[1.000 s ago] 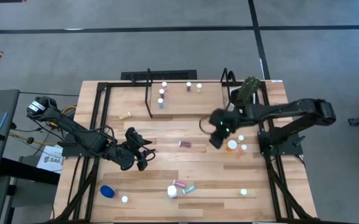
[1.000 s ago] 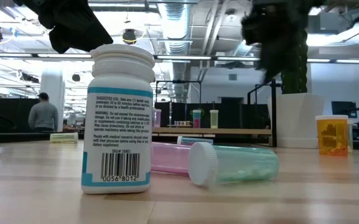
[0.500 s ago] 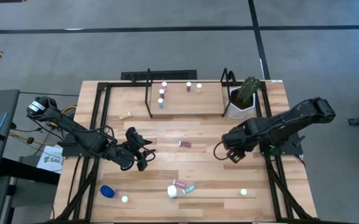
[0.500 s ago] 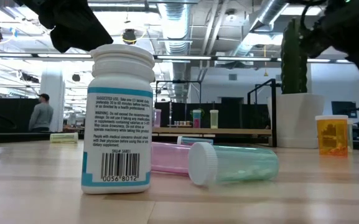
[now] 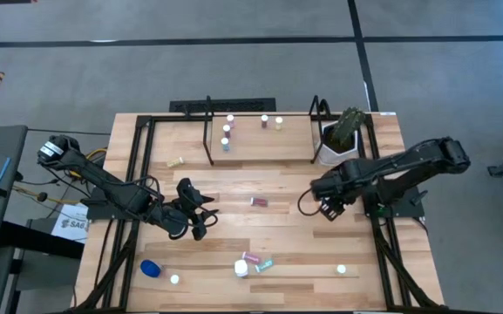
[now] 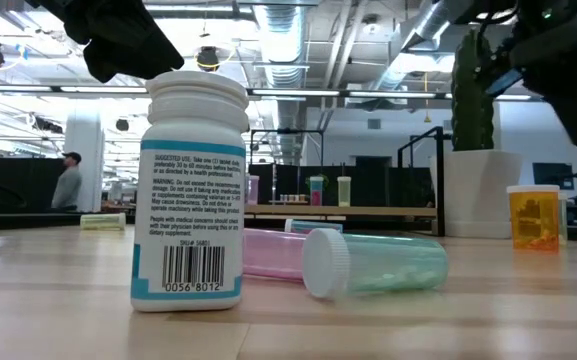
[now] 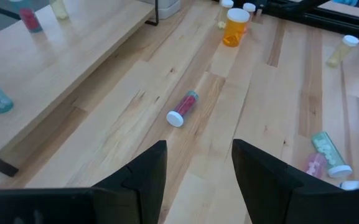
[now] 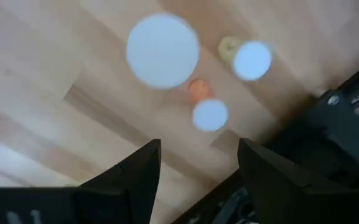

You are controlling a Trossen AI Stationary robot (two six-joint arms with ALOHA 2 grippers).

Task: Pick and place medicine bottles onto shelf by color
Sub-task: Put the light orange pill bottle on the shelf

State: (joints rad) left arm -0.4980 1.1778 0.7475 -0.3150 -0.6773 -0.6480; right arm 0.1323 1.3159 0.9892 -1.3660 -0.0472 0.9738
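The right claw [image 5: 328, 209] hung above the desk [image 5: 277, 235], its fingers apart and nothing between them. Directly beneath it stood three upright bottles seen cap-on: a wide white-capped one [image 8: 162, 50] and two smaller ones [image 8: 209, 114] [image 8: 252, 60], all just beyond its fingertips. Farther off toward the middle of the desk lay a small pink vial [image 5: 258, 202] on its side. Beyond that, the left claw [image 5: 200, 220] hovered over the desk, parted and empty. Near the front edge, well away from the right claw, a white bottle [image 6: 191, 190] stood upright with a pink one [image 6: 273, 255] and a teal one [image 6: 373, 262] lying beside it. At the far back, the shelf [image 5: 260, 139] carried several small bottles [image 5: 227, 129]; a potted plant [image 5: 343, 135] stood beside it.
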